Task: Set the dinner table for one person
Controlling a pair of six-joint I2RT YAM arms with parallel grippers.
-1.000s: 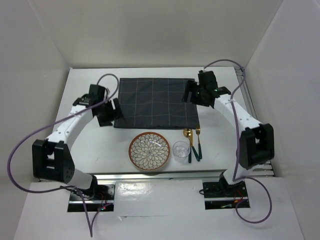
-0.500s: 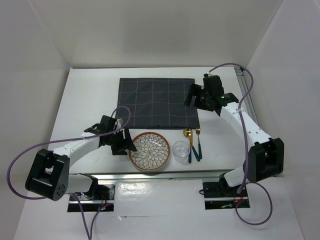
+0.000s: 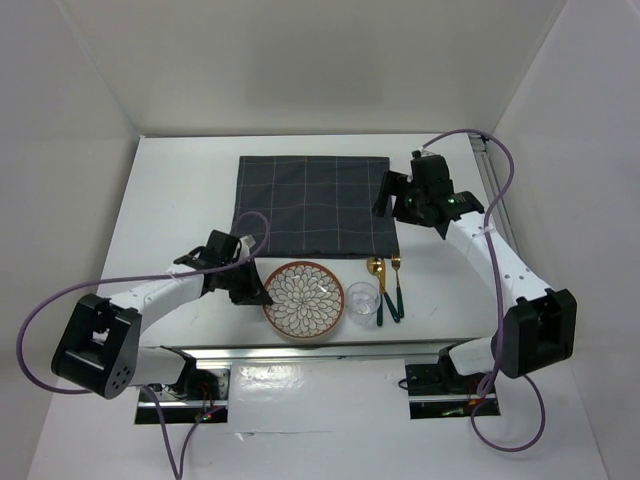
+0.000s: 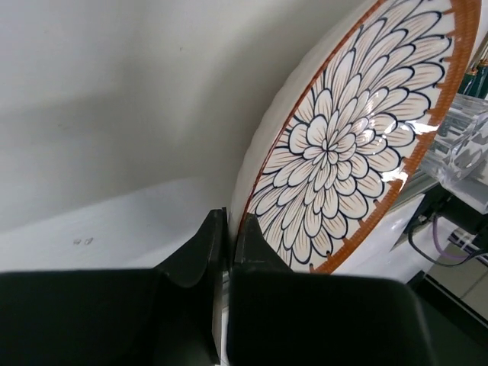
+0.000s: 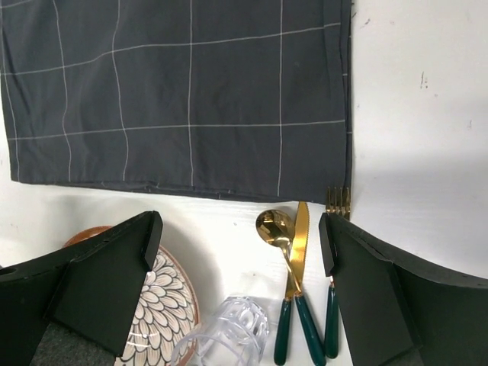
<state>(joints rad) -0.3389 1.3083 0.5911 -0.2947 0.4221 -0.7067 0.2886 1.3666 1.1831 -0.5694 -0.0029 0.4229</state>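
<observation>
Nearest in: the left gripper point(image 3: 250, 285) sits low by the near rail, jaws squeezed narrow on the left rim of the round ceramic plate with the orange edge and flower pattern point(image 4: 343, 145). The rim runs right into the slit between the fingers, so I'd call that a proper hold, presumably to carry or drag it onto the mat.

Past the plate, on the side away from that gripper, is the clear faceted drinking glass point(image 3: 362, 301). Next come the gold spoon, knife and fork with dark green handles point(image 5: 299, 236), bunched side by side like they're waiting to be dealt out.

Further back, the right gripper point(image 5: 238, 229) hangs spread wide with nothing in it, over the right edge of the dark grey checked cloth point(image 5: 175, 99). The cloth lies flat, probably as the placemat.

Under both grippers is the large flat white dinner table with silver metal rails point(image 3: 170, 200), matte with a few small marks. Plain white walls point(image 3: 300, 60) box it in.
</observation>
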